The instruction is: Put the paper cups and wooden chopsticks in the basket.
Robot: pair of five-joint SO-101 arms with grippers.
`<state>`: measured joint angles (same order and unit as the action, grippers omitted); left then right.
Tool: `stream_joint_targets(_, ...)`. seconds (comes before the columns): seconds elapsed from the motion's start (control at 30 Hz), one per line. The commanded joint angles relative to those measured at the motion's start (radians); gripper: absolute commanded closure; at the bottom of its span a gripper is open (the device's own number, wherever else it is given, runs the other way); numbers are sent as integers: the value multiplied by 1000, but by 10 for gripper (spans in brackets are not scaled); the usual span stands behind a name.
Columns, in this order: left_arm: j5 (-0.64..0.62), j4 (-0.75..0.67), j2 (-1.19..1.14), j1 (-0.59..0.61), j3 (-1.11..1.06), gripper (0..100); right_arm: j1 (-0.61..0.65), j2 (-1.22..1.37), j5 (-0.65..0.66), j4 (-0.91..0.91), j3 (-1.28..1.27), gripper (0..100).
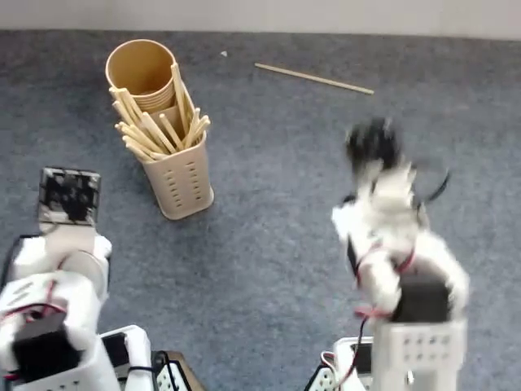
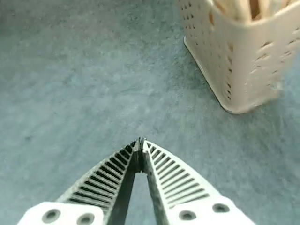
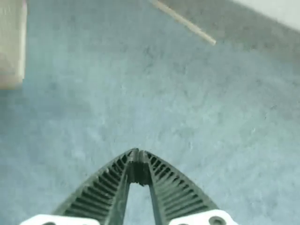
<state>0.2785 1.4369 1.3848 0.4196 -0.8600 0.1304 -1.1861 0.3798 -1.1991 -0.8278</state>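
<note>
— Where do our things lie?

— The basket [image 1: 183, 186] stands on the desk [image 1: 277, 220] with the stack of paper cups [image 1: 142, 69] and a bundle of wooden chopsticks [image 1: 159, 130] already in it. One loose chopstick [image 1: 313, 78] lies flat near the desk's far edge, well apart from the basket.

— And our grippers?

— Our left gripper [image 2: 140, 144] is closed on nothing, well above the desk near the basket's foot. Our right gripper [image 3: 138, 157] has its jaws together too, empty, and points toward the loose chopstick, which lies well ahead of it.

— What could go wrong?

— We judge the thin stick to be the trouble. It lies flat on the grey cover, so jaws that come down closed or barely parted could ride over it or push it on toward the far edge. Gripped near one end, it could swing and slip out. At the basket, the bundle is crowded. A new stick could catch on the tips or the cup rim and bounce back out. A hard nudge might also tip the tall, loaded basket.

— What stands in our way?

— Only the basket itself, off to the side of the right gripper. Our left gripper sits close beside it, so we think the two arms could crowd each other there.
</note>
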Motion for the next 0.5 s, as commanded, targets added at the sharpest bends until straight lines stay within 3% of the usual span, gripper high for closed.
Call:
stream_joint_targets(0.0, 8, -176, 185, -18, -306, 952, -4, -274, 109, 77, -458, 994)
stream_joint_targets(0.23, 92, -261, 447, -16, -682, 952, -51, -530, -14, 163, -717, 994)
stream_joint_targets(0.33, 92, -298, 446, -18, -760, 952, -51, -647, -107, 200, -855, 994)
stream_joint_targets(0.47, 92, -376, 427, -15, -835, 951, -51, -634, -126, 257, -967, 994)
